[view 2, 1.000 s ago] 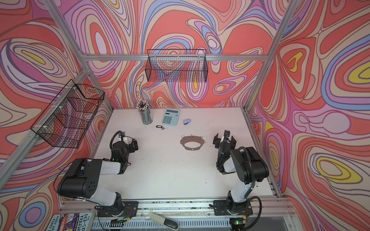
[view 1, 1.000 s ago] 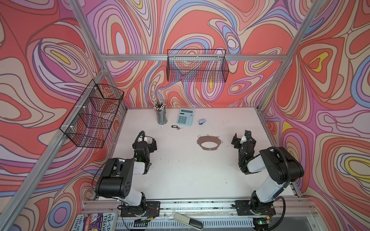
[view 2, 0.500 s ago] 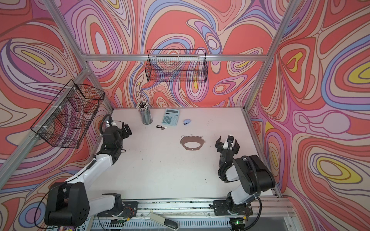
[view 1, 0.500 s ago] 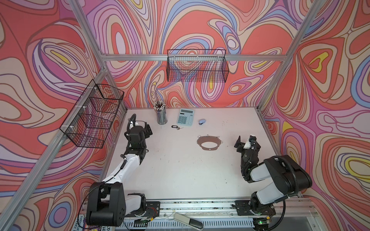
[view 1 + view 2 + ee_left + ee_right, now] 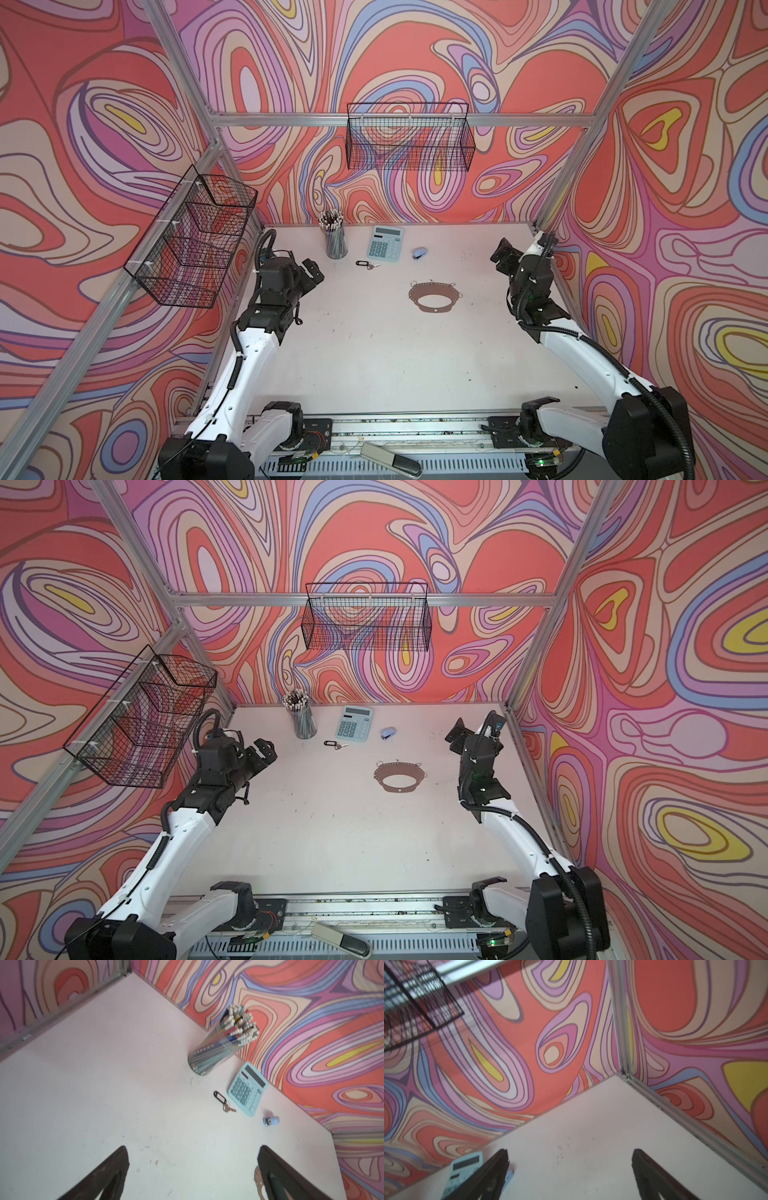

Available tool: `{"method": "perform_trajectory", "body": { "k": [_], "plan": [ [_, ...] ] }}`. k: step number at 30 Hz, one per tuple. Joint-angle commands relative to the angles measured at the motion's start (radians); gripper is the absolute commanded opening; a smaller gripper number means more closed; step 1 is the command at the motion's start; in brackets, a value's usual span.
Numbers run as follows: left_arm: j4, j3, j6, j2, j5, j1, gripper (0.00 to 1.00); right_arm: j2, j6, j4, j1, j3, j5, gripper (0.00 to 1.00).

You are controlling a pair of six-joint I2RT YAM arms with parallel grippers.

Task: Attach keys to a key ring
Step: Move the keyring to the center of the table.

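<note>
We judge the keys [image 5: 368, 264] to be light and stiff: a thin metal key and a hard, smooth plastic tag. The two are loosely joined, so one will likely swing when the other is lifted. They lie flat on the table [image 5: 374, 353] just beside the calculator [image 5: 385, 243], off its corner nearest the left arm. Lying so flat, they offer little to bite on, so we would pinch the tag across its narrow width, as it looks the thicker piece. The key ring [image 5: 435, 309] also lies flat, well apart from the calculator, nearer the robot and toward the right arm. It looks like a thin band that may flex.

The left gripper [image 5: 314, 272] hangs above the table, well apart from the calculator and angled toward it, jaws spread wide and empty — its wrist view shows the keys ahead of the parted fingers. The right gripper [image 5: 502, 254] is raised on the calculator's opposite side, beyond the key ring — likewise spread wide, holding nothing.
</note>
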Motion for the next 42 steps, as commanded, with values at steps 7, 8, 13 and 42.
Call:
{"method": "perform_trajectory", "body": {
  "k": [7, 8, 13, 42],
  "plan": [
    [0.014, 0.090, 0.076, 0.233, 0.064, -0.174, 0.92, 0.102, 0.074, -0.149, 0.010, 0.024, -0.383, 0.98],
    [0.031, 0.099, 0.071, 0.270, 0.088, -0.177, 0.90, 0.115, 0.081, -0.153, 0.015, 0.024, -0.388, 0.98],
    [0.060, 0.179, 0.117, 0.429, 0.056, -0.245, 0.82, 0.151, 0.076, -0.117, 0.032, 0.008, -0.407, 0.98],
    [-0.016, 0.262, 0.151, 0.479, 0.057, -0.359, 0.88, 0.850, 0.015, -0.354, 0.136, 0.443, -0.537, 0.38]
  ]
}}
